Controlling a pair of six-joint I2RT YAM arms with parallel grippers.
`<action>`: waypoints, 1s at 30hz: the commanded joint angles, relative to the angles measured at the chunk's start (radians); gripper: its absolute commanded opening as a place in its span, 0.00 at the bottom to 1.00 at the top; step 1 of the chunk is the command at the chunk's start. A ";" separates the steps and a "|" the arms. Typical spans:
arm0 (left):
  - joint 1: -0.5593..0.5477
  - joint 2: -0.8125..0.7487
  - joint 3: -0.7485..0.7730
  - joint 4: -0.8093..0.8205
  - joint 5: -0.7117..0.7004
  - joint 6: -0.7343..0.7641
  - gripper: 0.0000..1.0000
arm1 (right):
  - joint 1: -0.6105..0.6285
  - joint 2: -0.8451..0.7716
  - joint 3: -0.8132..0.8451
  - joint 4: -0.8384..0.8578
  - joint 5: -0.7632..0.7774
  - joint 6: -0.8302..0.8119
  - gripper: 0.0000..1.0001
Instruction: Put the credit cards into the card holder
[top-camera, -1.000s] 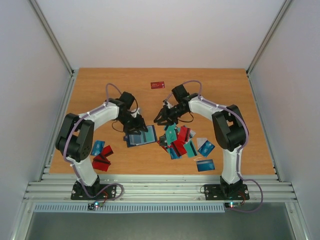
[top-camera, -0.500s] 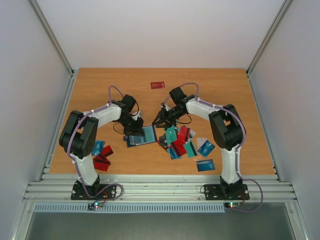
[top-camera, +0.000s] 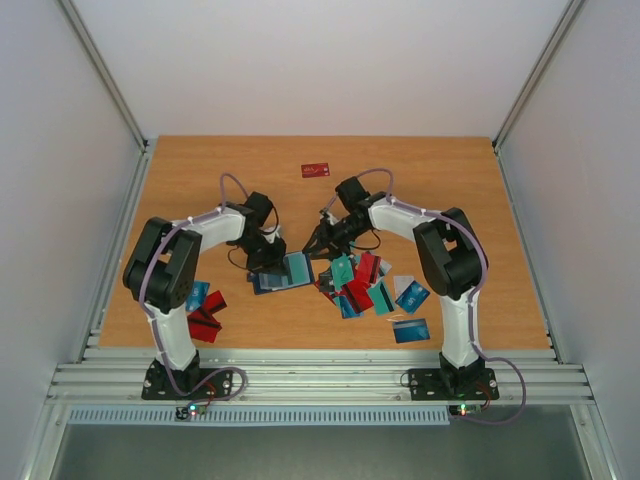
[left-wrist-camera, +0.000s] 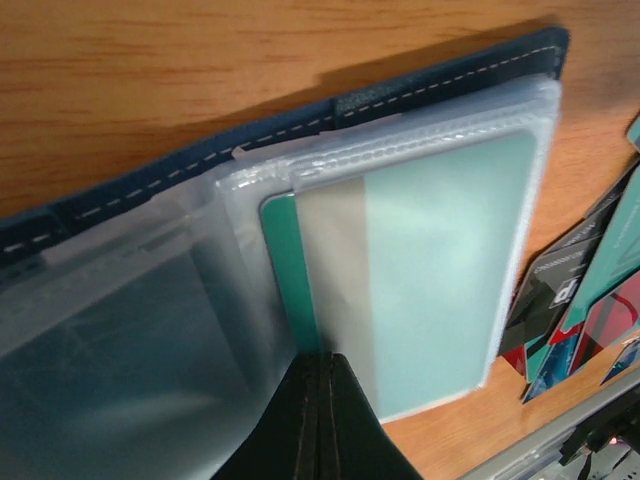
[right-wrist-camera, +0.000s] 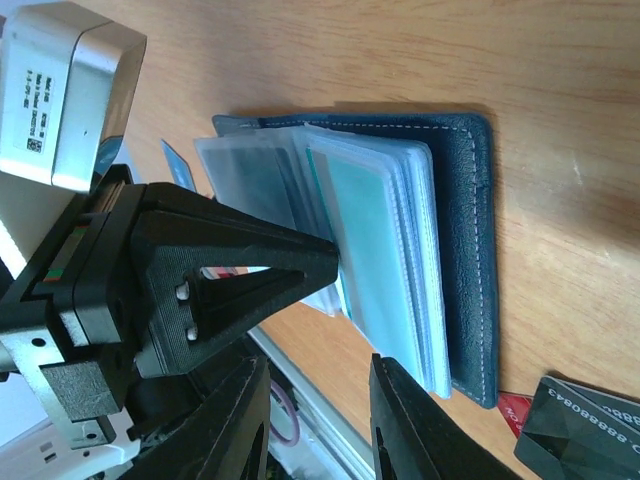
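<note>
I have the card holder (top-camera: 283, 272) lying open on the desk (top-camera: 450, 190), navy cover down and its clear sleeves (left-wrist-camera: 130, 300) fanned upward. A teal card (left-wrist-camera: 440, 260) sits inside the top sleeve, with its black stripe towards the holder's spine.

My left claw (left-wrist-camera: 322, 370) is clenched, fingers pressed flat together. The tips touch the near edge of that sleeve right beside the teal card. I cannot tell whether a sleeve is pinched between them.

My right claw (right-wrist-camera: 315, 420) hangs just beside the holder on its far-right side. Its fingers stand apart with nothing between them.

The main heap of cards (top-camera: 365, 285) in teal, red, blue and grey lies just right of the holder. A single blue card (top-camera: 411, 330) rests nearer the arm bases. A smaller cluster of red and blue cards (top-camera: 203, 310) lies left of the holder. One red card (top-camera: 316, 170) lies alone, well beyond it.
</note>
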 joint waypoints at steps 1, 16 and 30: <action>-0.004 0.039 0.001 0.009 -0.018 0.025 0.00 | 0.021 0.040 0.021 0.001 -0.031 -0.003 0.30; -0.004 0.068 -0.015 0.026 -0.016 0.027 0.00 | 0.044 0.125 0.082 -0.095 -0.022 -0.081 0.32; -0.004 0.067 -0.021 0.037 -0.007 0.018 0.00 | 0.069 0.141 0.115 -0.102 -0.046 -0.092 0.31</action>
